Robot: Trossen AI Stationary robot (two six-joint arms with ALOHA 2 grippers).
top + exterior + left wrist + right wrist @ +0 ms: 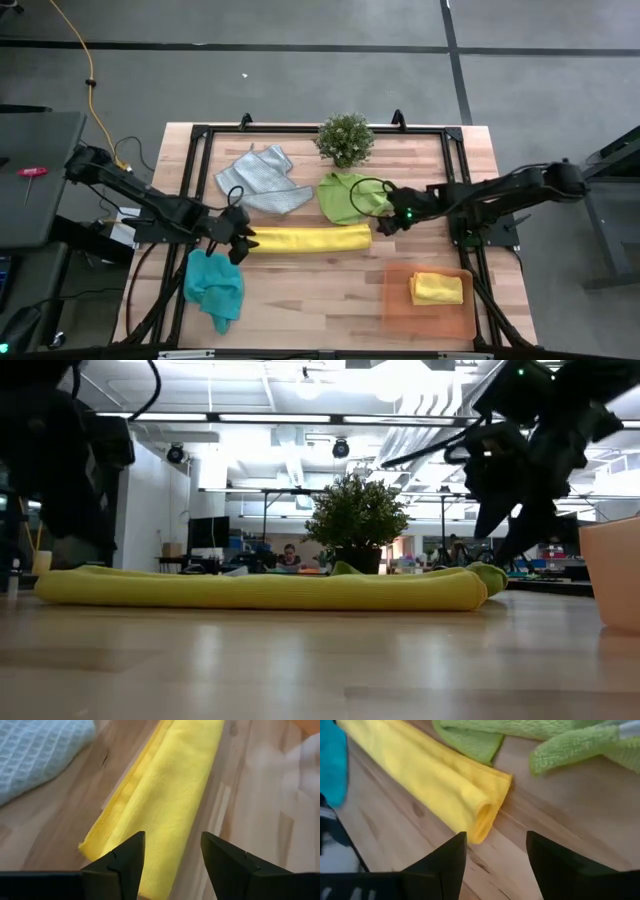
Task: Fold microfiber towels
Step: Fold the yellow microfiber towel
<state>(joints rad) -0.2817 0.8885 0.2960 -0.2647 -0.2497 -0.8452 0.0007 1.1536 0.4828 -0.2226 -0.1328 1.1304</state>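
Observation:
A yellow towel [310,238], folded into a long narrow strip, lies flat across the middle of the table [270,590]. My left gripper [240,240] hovers open just off the strip's left end [170,785], its fingers standing on either side of that end without touching it. My right gripper [383,222] is open above and just off the strip's right end, where the fold shows as a rounded loop [482,817]. A grey towel [262,180], a lime green towel [345,195] and a teal towel [214,285] lie loose on the table.
An orange tray [395,300] at the near right holds a folded yellow towel [436,288]. A small potted plant [345,138] stands at the far middle. The lime green towel lies right beside my right gripper [495,865]. Bare wood shows in front of the yellow strip.

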